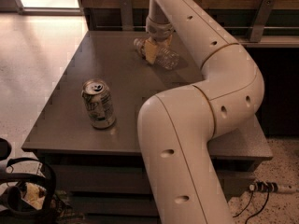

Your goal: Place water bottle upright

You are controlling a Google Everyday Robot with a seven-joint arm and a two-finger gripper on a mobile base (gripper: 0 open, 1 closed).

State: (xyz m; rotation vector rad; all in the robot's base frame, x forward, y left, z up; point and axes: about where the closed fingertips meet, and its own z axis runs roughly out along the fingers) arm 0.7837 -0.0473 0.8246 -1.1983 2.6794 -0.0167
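Note:
The water bottle (pixel 164 58) is a clear ribbed plastic bottle lying on its side at the far middle of the dark table (pixel 70 101). Its neck end (pixel 138 43) points left and its body points right toward the arm. My gripper (pixel 152 52) comes down from above and sits directly over the bottle's middle, straddling it and touching or nearly touching it. The far side of the bottle is hidden behind the gripper.
A silver-green soda can (pixel 99 103) stands upright near the table's front left. My large white arm (pixel 196 125) fills the right half of the view and hides the table's right side. A wall with a rail runs behind the table. Cables lie on the floor at lower right (pixel 266 188).

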